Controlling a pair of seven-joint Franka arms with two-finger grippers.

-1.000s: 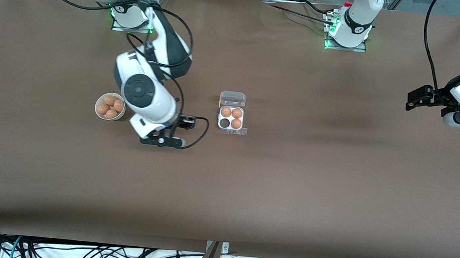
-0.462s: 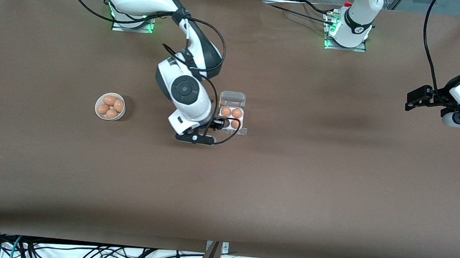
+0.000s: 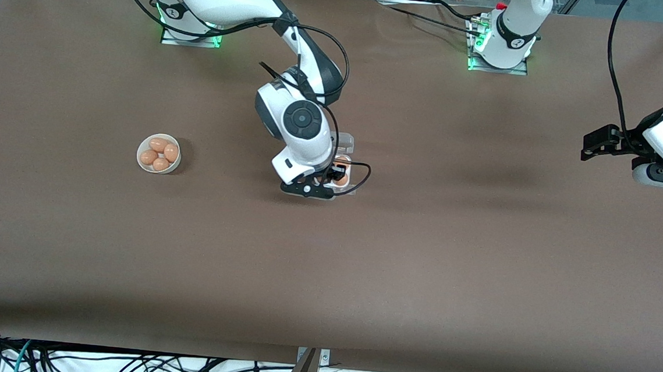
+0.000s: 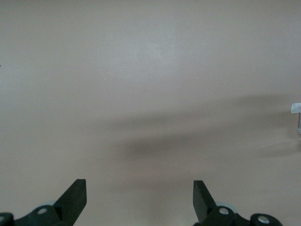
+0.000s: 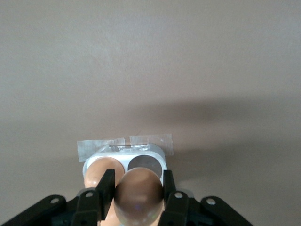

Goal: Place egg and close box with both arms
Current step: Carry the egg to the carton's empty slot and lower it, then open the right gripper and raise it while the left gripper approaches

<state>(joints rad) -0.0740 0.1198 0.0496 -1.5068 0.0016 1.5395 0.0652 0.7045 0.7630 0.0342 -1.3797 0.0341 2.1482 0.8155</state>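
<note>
Brown egg (image 5: 137, 192) sits clamped between the fingers of my right tool (image 3: 315, 180), which hangs directly over the box (image 3: 344, 169) near the middle of the worktop (image 3: 325, 279). On the right wrist view I see the egg pinched from both sides, and under it the clear plastic carton with its one empty dark cell (image 5: 146, 163) and another egg (image 5: 102, 170) already seated in the cell beside it. A strip of tape (image 5: 125, 144) fixes the box's front tab to the worktop. From the front camera the right arm covers most of the box; only its raised lid (image 3: 346, 143) and two seated eggs (image 3: 341, 179) show past the wrist.

At about nine o'clock from the box, well apart toward the right arm's end, stands a white bowl (image 3: 159, 153) with four more eggs.

My left tool (image 3: 597, 141) waits at the left arm's end, at roughly three o'clock from the box, over bare worktop. Its fingers (image 4: 73, 200) are spread wide with nothing between them.
</note>
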